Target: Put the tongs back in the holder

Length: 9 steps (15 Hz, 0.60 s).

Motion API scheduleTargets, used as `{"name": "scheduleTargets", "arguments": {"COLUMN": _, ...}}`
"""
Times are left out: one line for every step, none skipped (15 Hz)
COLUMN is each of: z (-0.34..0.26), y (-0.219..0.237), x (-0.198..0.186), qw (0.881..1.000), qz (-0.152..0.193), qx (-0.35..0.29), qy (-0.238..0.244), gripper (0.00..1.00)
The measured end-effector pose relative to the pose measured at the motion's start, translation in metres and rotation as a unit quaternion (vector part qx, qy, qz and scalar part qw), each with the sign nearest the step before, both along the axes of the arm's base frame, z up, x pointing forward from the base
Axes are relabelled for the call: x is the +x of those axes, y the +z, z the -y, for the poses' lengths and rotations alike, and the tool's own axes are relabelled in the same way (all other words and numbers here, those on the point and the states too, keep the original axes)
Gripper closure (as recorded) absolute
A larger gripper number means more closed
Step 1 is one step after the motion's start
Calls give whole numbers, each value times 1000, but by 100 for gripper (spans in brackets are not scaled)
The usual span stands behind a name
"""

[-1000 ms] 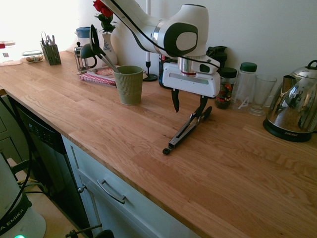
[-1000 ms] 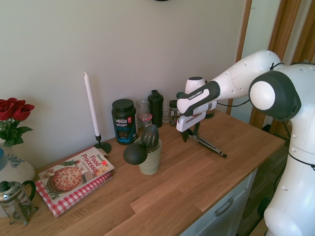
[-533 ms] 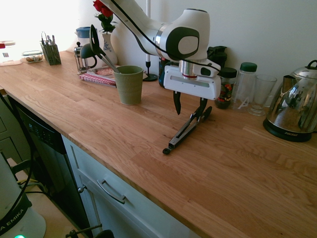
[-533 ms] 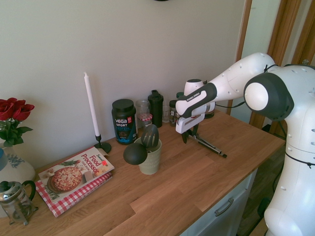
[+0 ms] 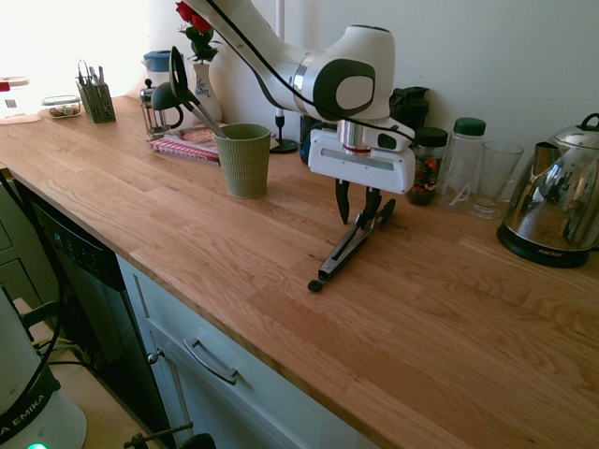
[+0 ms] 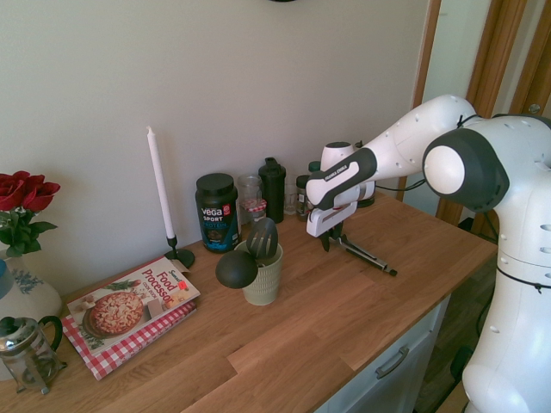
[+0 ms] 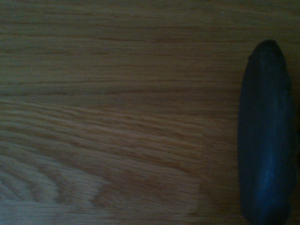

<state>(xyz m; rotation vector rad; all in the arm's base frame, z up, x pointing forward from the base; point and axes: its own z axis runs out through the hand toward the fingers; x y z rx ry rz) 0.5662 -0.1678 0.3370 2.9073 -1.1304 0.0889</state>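
Note:
The tongs (image 5: pixel 346 253) lie flat on the wooden counter, black end knob toward the front edge and black tips toward the wall; they also show past my gripper as tongs (image 6: pixel 366 255). My gripper (image 5: pixel 357 210) hangs low over the tip end, its fingers (image 5: pixel 343 199) partly drawn in but still apart, one on each side of the tips. In the second exterior view the gripper (image 6: pixel 331 243) sits right at the tongs' wall-side end. A dark rounded tong tip (image 7: pixel 265 136) fills the wrist view's edge. The sage-green holder (image 5: pixel 244 161) stands upright a forearm's length along the counter, also seen as the holder (image 6: pixel 263 280).
A black ladle (image 5: pixel 168 94) and spoon lean in the holder. Behind my gripper stand jars (image 5: pixel 429 166), a bottle (image 5: pixel 465 159) and a glass (image 5: pixel 494 178), with a steel kettle (image 5: pixel 552 206) beyond. A cookbook (image 6: pixel 129 310), candle (image 6: pixel 159 185) and tub (image 6: pixel 216 212) stand near the holder.
The fingers have drawn much closer together over the tongs' tip end, and the hand has sunk slightly. The tongs have not moved.

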Motion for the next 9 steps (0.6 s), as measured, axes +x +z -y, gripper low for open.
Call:
{"name": "scheduleTargets", "arguments": {"z": 0, "y": 0, "x": 0, "qw": 1000, "qz": 0, "qx": 0, "qy": 0, "gripper": 100}}
{"name": "scheduleTargets", "arguments": {"z": 0, "y": 0, "x": 0, "qw": 1000, "qz": 0, "qx": 0, "qy": 0, "gripper": 100}}
{"name": "scheduleTargets", "arguments": {"z": -1, "y": 0, "x": 0, "qw": 1000, "qz": 0, "qx": 0, "qy": 1, "gripper": 100}}
{"name": "scheduleTargets", "arguments": {"z": -2, "y": -1, "x": 0, "qw": 1000, "qz": 0, "qx": 0, "qy": 1, "gripper": 100}}
{"name": "scheduleTargets", "arguments": {"z": -3, "y": -1, "x": 0, "qw": 1000, "qz": 0, "qx": 0, "qy": 1, "gripper": 100}}
{"name": "scheduleTargets", "arguments": {"z": -4, "y": 0, "x": 1, "qw": 1000, "qz": 0, "qx": 0, "qy": 2, "gripper": 100}}
{"name": "scheduleTargets", "arguments": {"z": -4, "y": 0, "x": 1, "qw": 1000, "qz": 0, "qx": -1, "qy": 1, "gripper": 100}}
{"name": "scheduleTargets", "arguments": {"z": -4, "y": 0, "x": 1, "qw": 1000, "qz": 0, "qx": -1, "qy": 0, "gripper": 100}}
{"name": "scheduleTargets", "arguments": {"z": -3, "y": 1, "x": 0, "qw": 1000, "qz": 0, "qx": -2, "qy": 0, "gripper": 100}}
